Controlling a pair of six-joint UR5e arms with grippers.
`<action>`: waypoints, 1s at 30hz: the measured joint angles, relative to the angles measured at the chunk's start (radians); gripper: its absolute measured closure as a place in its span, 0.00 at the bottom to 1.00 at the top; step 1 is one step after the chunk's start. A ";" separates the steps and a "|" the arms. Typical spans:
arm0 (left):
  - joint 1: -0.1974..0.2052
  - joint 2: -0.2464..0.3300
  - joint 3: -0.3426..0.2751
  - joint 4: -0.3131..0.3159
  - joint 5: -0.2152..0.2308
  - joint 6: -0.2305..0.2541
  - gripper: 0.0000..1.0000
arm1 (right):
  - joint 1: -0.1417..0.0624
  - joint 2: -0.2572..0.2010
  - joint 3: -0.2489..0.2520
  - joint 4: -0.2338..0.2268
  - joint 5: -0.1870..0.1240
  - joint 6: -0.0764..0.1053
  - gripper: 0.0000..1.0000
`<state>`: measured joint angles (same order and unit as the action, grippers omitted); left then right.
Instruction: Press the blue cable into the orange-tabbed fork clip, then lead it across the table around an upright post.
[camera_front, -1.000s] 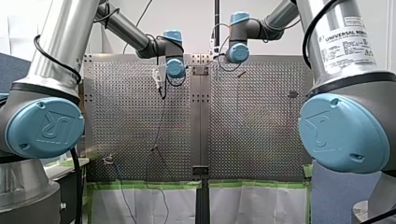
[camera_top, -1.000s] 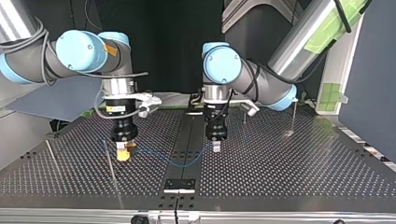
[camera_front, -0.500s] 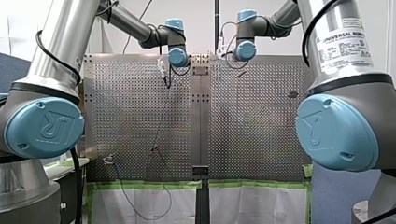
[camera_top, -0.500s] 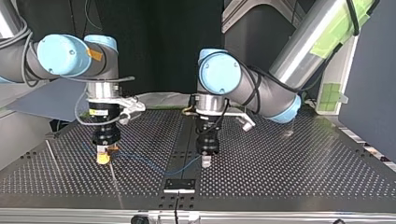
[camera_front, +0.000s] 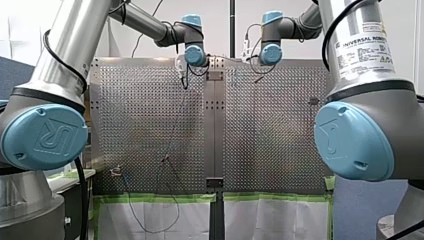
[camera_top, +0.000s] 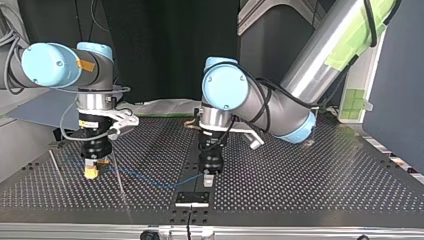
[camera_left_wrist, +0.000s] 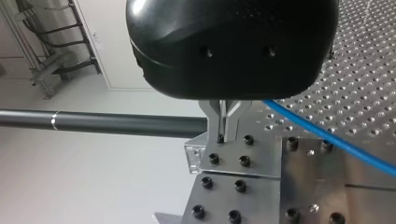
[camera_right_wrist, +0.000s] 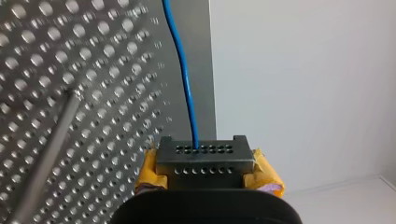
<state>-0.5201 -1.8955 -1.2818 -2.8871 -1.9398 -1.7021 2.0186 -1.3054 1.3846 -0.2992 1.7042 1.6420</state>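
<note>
The blue cable (camera_left_wrist: 327, 136) sags between my right tool (camera_top: 91, 173) and my left tool (camera_top: 208, 182), both pressed together and pinching it low over the desk (camera_top: 300, 190), so I judge that both the clip and the post steps are not yet done.

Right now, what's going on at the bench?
Both arms hold the blue cable strung between them, low over the perforated table. My right gripper, with yellow pads, clamps it at the top view's left. My left gripper pinches it near the table's middle. The span sags slightly.
</note>
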 joint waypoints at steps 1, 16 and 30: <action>-0.003 -0.007 0.008 -0.007 0.001 0.002 1.00 | -0.004 -0.002 0.000 0.001 0.000 0.001 1.00; -0.056 -0.097 0.148 -0.111 0.001 0.025 1.00 | -0.090 -0.021 0.000 0.017 -0.003 0.011 1.00; -0.086 -0.183 0.280 -0.162 0.013 0.012 1.00 | -0.159 -0.021 0.000 0.034 -0.019 0.012 1.00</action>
<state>-0.6058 -2.0783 -1.0016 -3.0491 -1.9271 -1.6897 1.8597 -1.3263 1.3848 -0.2657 1.6854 1.6538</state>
